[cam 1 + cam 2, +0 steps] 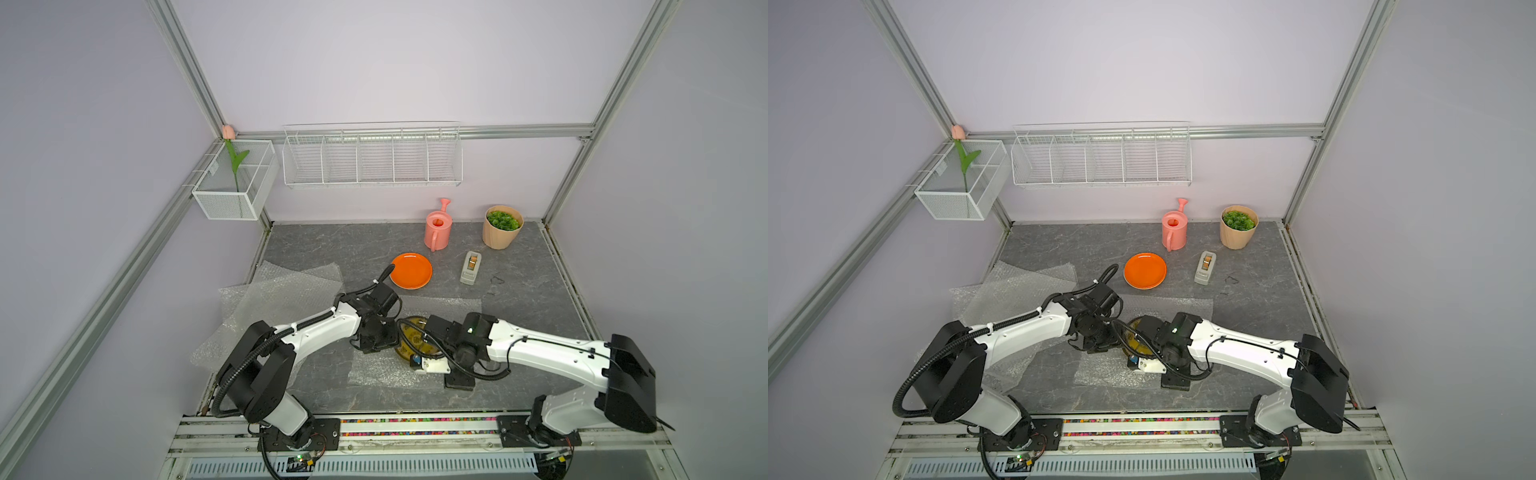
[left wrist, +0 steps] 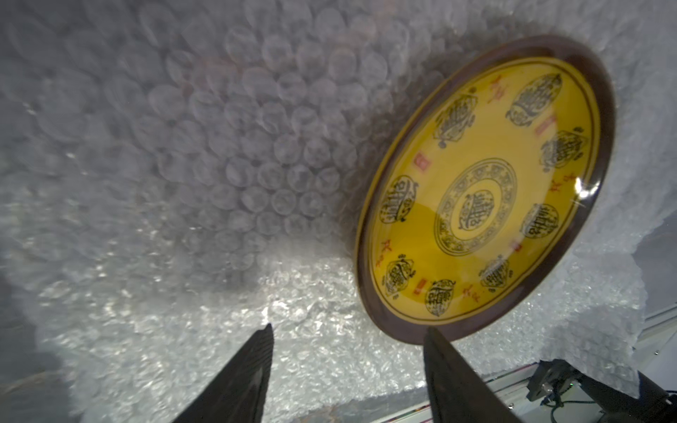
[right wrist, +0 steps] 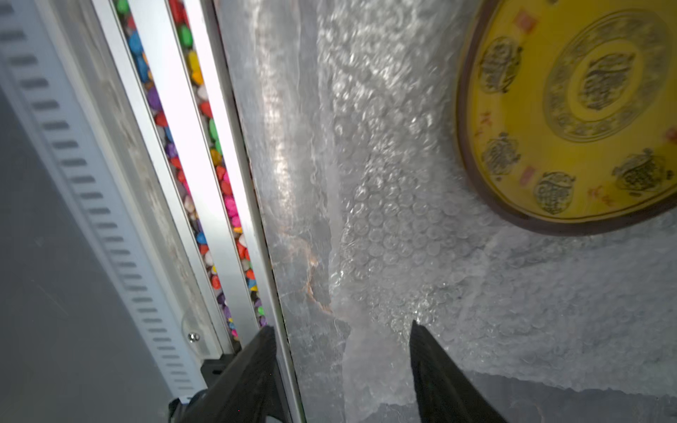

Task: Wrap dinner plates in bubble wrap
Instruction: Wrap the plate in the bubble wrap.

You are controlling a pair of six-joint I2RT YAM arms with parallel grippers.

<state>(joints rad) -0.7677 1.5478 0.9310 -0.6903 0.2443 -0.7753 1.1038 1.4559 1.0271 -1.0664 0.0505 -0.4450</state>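
Mesh basket (image 1: 226, 205) holds a tulip (image 1: 227, 132); the pot (image 1: 498, 237), seemingly, a green plant (image 1: 503, 219).

The left arm (image 1: 320, 328) rises from its base on the left part of the table's (image 1: 532, 299) near edge and leans inward toward the middle, wrist bent down. The right arm (image 1: 540, 349) mirrors it from the right part of that edge, and the two wrists are close together near the centre. The left gripper (image 2: 348, 327) and the right gripper (image 3: 341, 325) both point downward, jaws standing apart and closed on nothing.
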